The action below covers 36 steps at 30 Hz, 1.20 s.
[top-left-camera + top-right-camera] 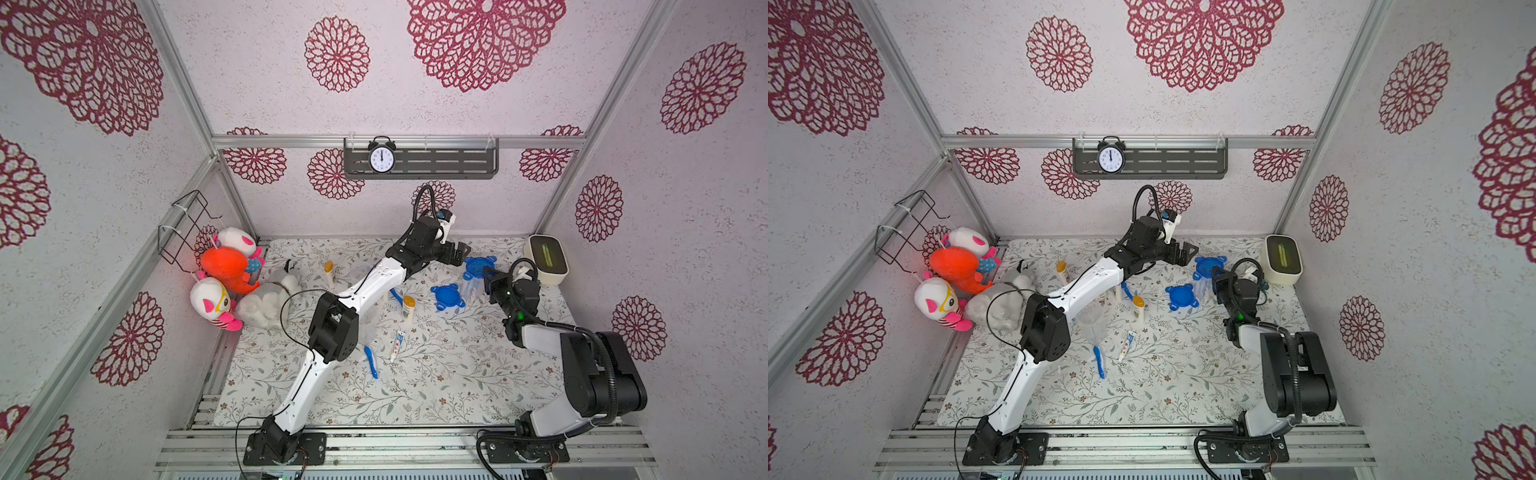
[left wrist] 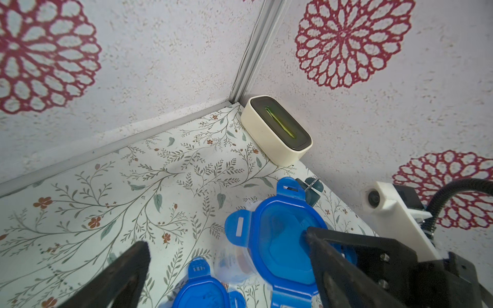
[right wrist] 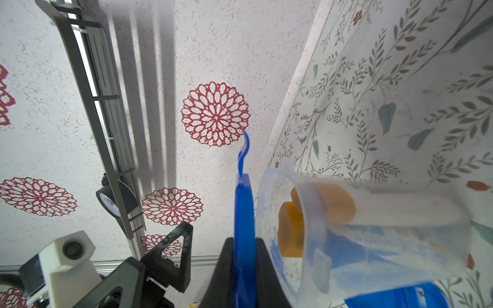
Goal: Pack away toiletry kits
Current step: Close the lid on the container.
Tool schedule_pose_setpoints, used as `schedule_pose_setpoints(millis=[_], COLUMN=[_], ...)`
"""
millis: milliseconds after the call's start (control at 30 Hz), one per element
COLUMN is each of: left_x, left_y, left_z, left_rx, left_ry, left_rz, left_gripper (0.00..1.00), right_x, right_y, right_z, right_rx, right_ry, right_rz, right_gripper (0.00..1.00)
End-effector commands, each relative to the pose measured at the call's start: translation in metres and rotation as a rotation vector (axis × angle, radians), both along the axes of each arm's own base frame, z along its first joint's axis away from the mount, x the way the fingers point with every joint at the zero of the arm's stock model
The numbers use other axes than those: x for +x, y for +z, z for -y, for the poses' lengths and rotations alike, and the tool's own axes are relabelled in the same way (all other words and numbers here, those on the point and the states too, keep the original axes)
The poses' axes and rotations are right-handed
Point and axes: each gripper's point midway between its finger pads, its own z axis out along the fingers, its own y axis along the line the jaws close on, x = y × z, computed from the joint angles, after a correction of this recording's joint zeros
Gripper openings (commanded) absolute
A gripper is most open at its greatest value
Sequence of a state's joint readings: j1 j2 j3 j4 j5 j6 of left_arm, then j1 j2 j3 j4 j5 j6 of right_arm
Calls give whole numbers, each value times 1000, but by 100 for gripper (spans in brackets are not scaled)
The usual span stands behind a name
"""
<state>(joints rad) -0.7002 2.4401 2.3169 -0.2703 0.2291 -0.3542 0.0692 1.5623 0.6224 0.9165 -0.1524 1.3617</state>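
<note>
With right end effector (image 3: 244, 256) clenched on the blue lid (image 3: 243, 202) just beside the mouth of the filled clear jar (image 3: 386, 240), far right on the tabletop (image 1: 415, 386), and left end effector (image 1: 461, 253) released nearby, better to centre the lid flat on the rim before pressing tabs; no readable writing.

An alarm clock (image 1: 381, 156) stands on the wall shelf (image 1: 457, 164); plush toys (image 1: 224, 266) and a cream box (image 1: 546, 259) occupy opposite corners.
</note>
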Motion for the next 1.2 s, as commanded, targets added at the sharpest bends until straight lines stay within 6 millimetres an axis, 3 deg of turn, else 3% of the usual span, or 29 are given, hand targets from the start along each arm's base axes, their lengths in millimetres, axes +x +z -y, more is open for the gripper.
schedule_pose_setpoints(millis=[0,600,800,1167], left_x=[-7,-8,-8,-7], left_y=[-9,-41,-44,-49], left_z=[10,14,15,14], left_rx=[-10,38,39,45], left_ry=[-19,-53,-58,-60], left_rz=[-42,-63,-67,-70], left_gripper=[98,100,100,100], right_x=[7,8,6,0], right_y=[27,15,15,25], right_z=[0,0,0,0], right_rx=[-19,-49,-59,-116], right_ry=[-11,-6,-3,2], right_rz=[93,51,45,49], right_gripper=[11,15,31,43])
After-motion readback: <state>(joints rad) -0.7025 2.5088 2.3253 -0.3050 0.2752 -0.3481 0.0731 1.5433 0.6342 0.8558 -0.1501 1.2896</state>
